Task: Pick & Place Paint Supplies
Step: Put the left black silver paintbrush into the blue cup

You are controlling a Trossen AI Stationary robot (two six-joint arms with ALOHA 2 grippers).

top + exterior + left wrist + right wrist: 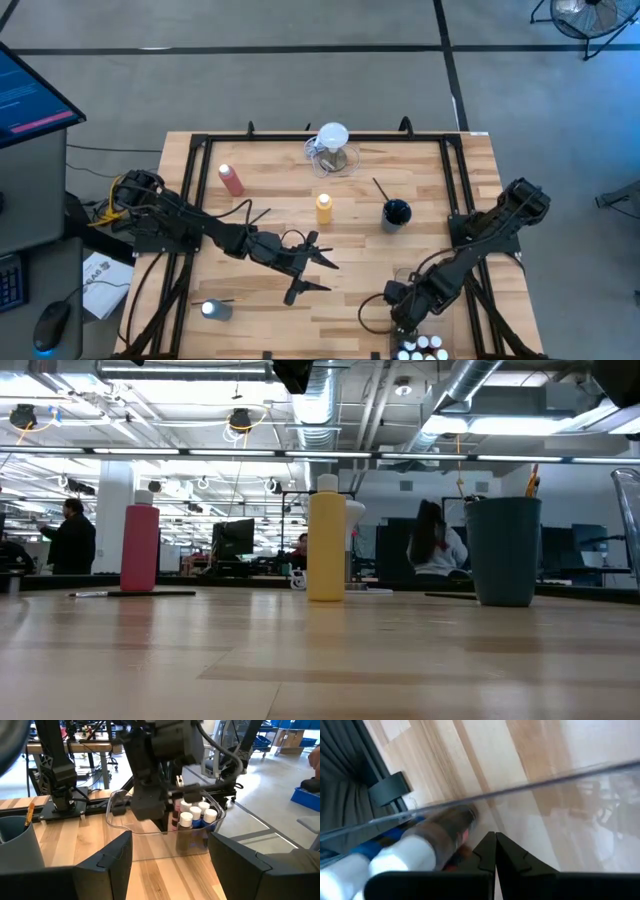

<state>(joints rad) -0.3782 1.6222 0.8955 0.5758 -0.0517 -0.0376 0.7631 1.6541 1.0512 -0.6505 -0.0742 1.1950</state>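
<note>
Here our right gripper (400, 312), fingers pressed together and empty, sits at five o'clock by the clear bin (165, 825) of white-capped paint bottles (420, 347). Our left gripper (318, 270), open and empty, hovers mid-tabletop. We judge the yellow bottle (323, 208) toward twelve is next. The high and low views show brushes lying flat.
</note>
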